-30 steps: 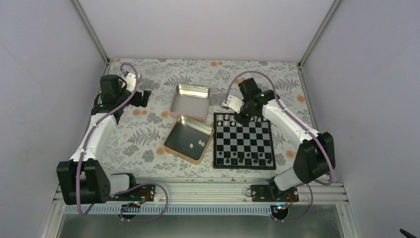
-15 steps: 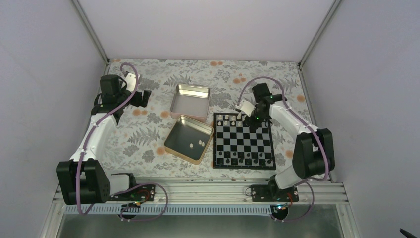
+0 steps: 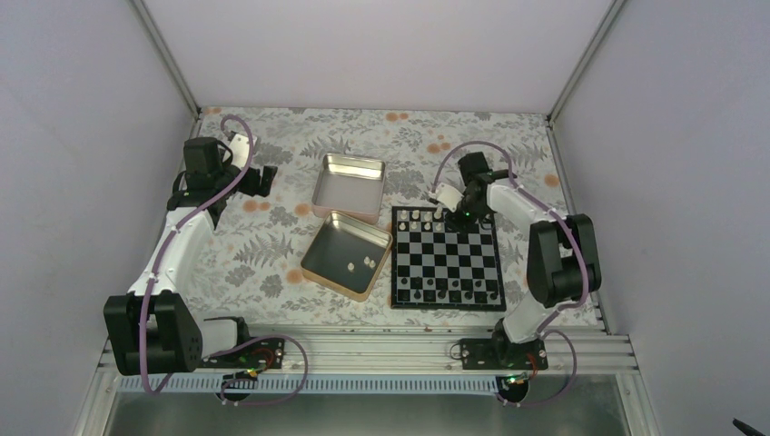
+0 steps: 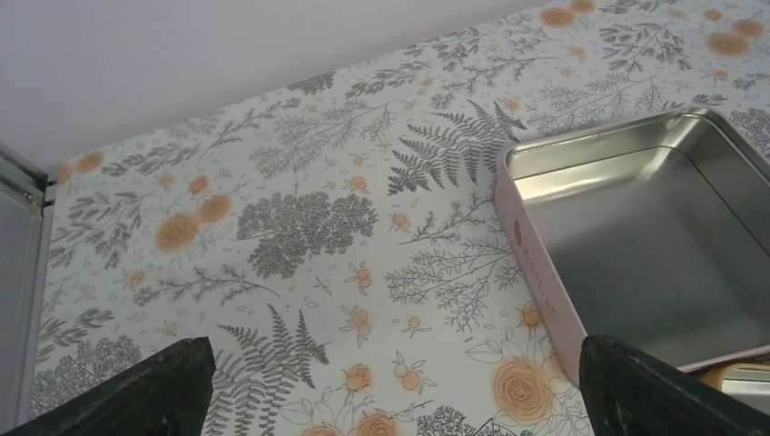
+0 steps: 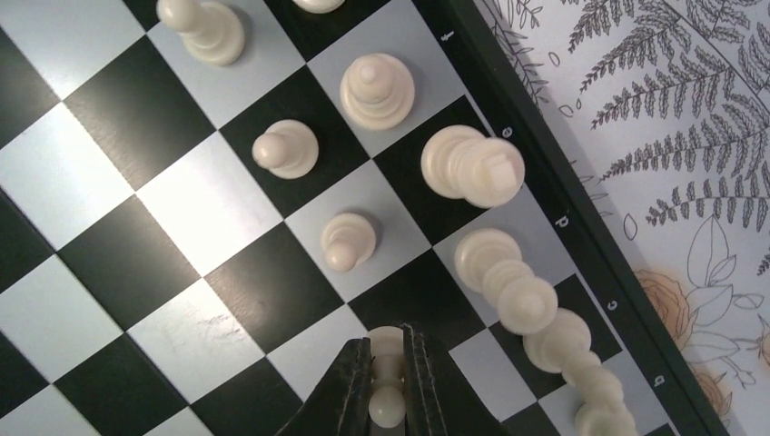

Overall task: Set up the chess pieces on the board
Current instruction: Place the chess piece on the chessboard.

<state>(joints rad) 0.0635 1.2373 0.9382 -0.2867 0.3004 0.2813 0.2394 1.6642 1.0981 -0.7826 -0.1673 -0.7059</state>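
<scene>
The black-and-silver board (image 3: 447,258) lies right of centre, with cream chess pieces (image 3: 416,218) along its far edge and dark pieces along its near edge. My right gripper (image 3: 460,216) is over the board's far right part, shut on a cream pawn (image 5: 388,381) held just above or on a square (image 5: 309,350). Several cream pieces (image 5: 377,89) stand on the nearby squares and along the rim (image 5: 545,182). My left gripper (image 3: 263,178) is open and empty at the far left, its fingertips (image 4: 136,400) high over the patterned cloth.
Two shallow metal tins lie left of the board: the far one (image 3: 349,185) is empty, also in the left wrist view (image 4: 636,236); the near one (image 3: 345,254) holds a few cream pieces (image 3: 363,262). Walls enclose the floral cloth (image 3: 263,245).
My right gripper moved right along the board's far edge, then shifted slightly back left and lower. The left arm has not moved.
</scene>
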